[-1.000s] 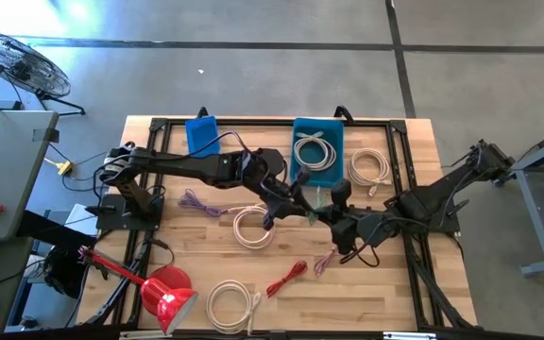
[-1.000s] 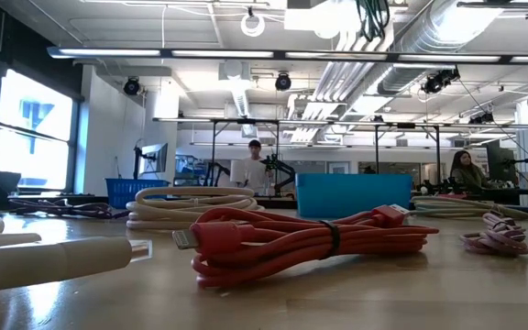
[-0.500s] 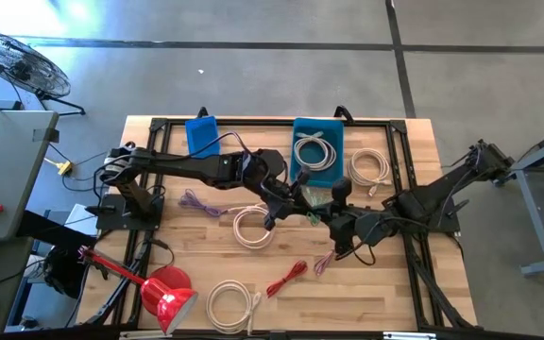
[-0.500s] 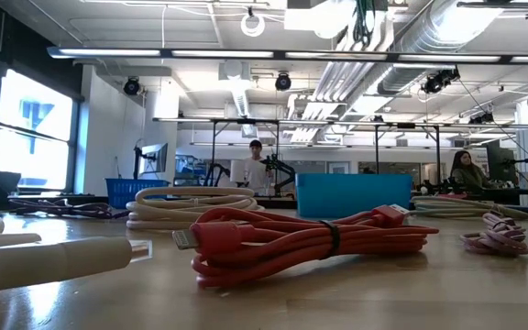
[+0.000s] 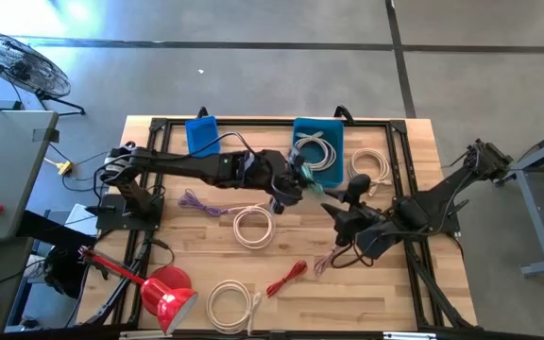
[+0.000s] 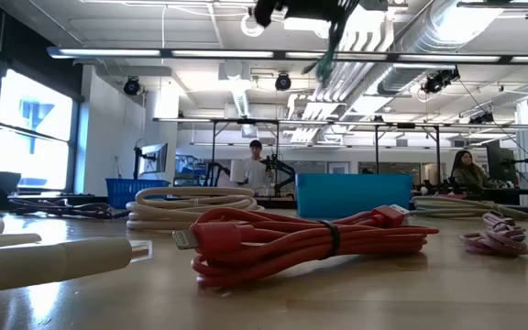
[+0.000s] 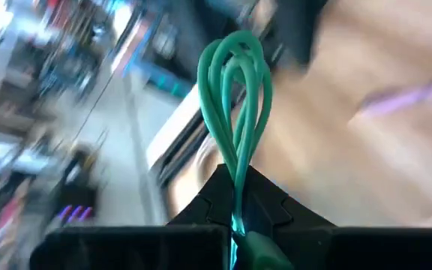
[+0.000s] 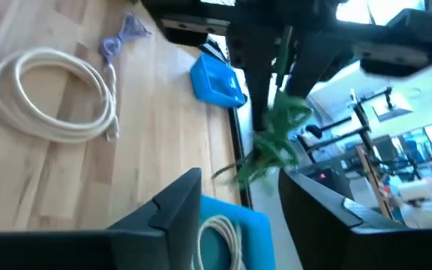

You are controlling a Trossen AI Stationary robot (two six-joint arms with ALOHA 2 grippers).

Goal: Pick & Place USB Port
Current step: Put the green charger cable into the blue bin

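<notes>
Two hands mid-table: left hand pinches green cable beside blue bin edge; right hand open.

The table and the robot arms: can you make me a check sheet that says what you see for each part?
Surface: wooden table inside a black frame.
Job's things: green cable bundled in loops, pinched in the left gripper above the table, beside the large blue bin, which holds a white cable.
Clutter: small blue bin; a red object at the table's front left corner.
Grippers: left shut on the green cable; right gripper open, holding nothing, close by.
Cables: white coils; red cable; purple cable; pink cable.
Surroundings: fan on the floor; a person far behind the table.
</notes>
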